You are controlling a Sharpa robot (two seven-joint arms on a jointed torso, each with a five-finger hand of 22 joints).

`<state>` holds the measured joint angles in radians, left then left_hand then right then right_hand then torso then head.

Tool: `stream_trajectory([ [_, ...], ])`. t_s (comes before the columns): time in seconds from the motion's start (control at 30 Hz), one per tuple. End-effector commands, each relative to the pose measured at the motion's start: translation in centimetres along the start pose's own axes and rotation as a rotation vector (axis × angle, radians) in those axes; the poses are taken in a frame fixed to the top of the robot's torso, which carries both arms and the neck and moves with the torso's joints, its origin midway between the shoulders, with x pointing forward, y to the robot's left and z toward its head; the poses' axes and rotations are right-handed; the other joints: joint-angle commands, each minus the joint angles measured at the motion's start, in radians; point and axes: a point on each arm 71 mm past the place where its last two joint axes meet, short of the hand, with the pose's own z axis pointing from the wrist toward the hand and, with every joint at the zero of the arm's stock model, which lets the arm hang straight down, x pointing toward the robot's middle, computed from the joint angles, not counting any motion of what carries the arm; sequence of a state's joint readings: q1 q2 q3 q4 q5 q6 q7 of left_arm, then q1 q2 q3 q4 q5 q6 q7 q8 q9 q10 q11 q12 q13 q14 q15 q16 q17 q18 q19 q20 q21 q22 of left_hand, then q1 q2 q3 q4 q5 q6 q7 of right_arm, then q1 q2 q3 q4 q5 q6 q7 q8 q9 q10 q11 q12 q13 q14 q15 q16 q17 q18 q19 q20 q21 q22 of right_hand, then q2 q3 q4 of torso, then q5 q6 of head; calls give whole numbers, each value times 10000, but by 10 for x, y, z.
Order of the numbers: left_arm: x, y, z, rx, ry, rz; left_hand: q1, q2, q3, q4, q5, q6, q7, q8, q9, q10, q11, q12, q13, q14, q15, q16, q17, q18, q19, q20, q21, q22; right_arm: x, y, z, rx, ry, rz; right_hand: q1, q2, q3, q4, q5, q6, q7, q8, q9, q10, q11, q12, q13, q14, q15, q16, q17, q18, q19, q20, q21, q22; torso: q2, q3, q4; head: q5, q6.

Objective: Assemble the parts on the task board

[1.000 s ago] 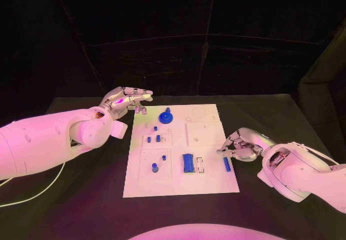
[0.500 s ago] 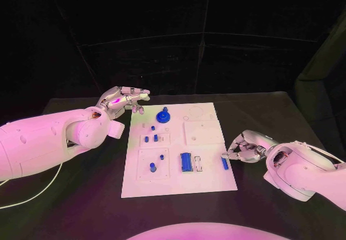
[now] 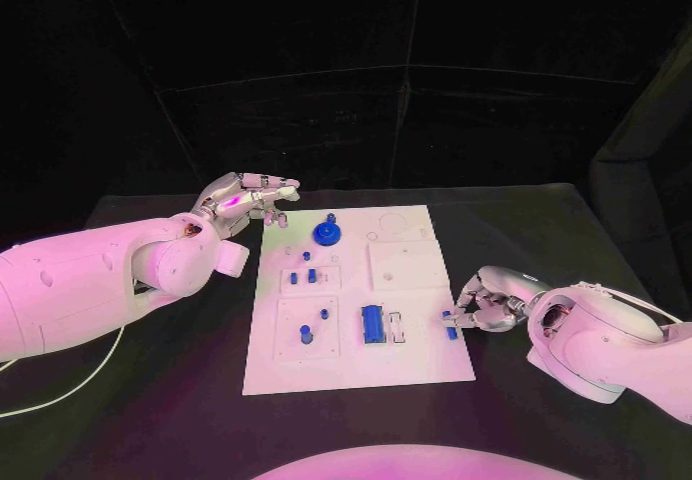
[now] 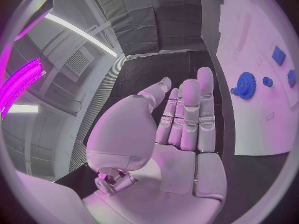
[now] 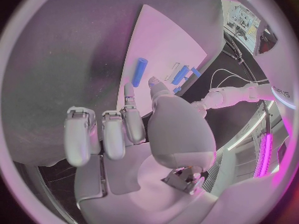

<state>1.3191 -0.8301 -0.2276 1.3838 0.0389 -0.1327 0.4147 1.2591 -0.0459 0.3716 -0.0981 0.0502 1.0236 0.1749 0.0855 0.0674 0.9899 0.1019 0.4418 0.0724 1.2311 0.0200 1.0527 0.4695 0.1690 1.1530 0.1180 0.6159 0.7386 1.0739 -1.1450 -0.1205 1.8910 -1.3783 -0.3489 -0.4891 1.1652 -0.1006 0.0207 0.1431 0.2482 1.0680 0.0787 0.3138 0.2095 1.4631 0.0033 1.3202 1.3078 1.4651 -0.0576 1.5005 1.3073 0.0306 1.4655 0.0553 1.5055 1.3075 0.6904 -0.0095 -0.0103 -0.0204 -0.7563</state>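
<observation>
Head view, your right hand at the white board's right edge, fingertips just beside a blue rod, holding nothing, your left hand raised off its far left corner, fingers loosely apart, empty.

Black table, white task board flat at its middle, white cable at left edge

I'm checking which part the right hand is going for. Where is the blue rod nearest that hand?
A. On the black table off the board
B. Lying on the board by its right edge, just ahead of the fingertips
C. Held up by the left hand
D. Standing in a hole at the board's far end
B: the blue rod lies flat on the task board near its right edge, just beyond the right hand.
</observation>
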Motion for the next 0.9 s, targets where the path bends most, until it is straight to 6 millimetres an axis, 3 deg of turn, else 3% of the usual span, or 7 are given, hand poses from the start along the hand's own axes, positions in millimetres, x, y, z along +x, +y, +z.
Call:
stream_trajectory([
  [0.03,1,-2,0,111,82,-28,57,45,-39,-1,53,-74,-17,-30,-7,-76,12,50,-16,-86,1,-27,5,135,37,39,-50,-15,2,1,0,-41,206,-520,188,34,-131,-1,84,32,-41,54,58,4,-51,-55,641,820,-70,-38,1559,-59,416,-59,-66,1982,-1,-1,2,0,2],
  [0.47,0,-2,0,101,82,-36,57,45,-39,-1,53,-74,-17,-30,-7,-76,12,50,-16,-86,1,-27,5,135,37,39,-50,-15,4,10,7,-318,22,-1405,763,94,-464,-178,186,-116,-10,42,326,-16,-33,-123,634,811,-62,-76,1512,-51,395,-60,-98,1961,17,2,2,13,15],
  [0.9,-1,-2,-2,89,66,-42,57,45,-39,-1,53,-74,-17,-30,-7,-76,12,50,-16,-86,1,-27,5,135,37,39,-50,-15,11,19,14,-462,172,-2379,1713,336,-459,-688,96,-260,23,-7,585,-89,-14,-259,584,798,-47,-123,1458,-40,363,-39,-144,1930,6,-1,3,13,-21],
])
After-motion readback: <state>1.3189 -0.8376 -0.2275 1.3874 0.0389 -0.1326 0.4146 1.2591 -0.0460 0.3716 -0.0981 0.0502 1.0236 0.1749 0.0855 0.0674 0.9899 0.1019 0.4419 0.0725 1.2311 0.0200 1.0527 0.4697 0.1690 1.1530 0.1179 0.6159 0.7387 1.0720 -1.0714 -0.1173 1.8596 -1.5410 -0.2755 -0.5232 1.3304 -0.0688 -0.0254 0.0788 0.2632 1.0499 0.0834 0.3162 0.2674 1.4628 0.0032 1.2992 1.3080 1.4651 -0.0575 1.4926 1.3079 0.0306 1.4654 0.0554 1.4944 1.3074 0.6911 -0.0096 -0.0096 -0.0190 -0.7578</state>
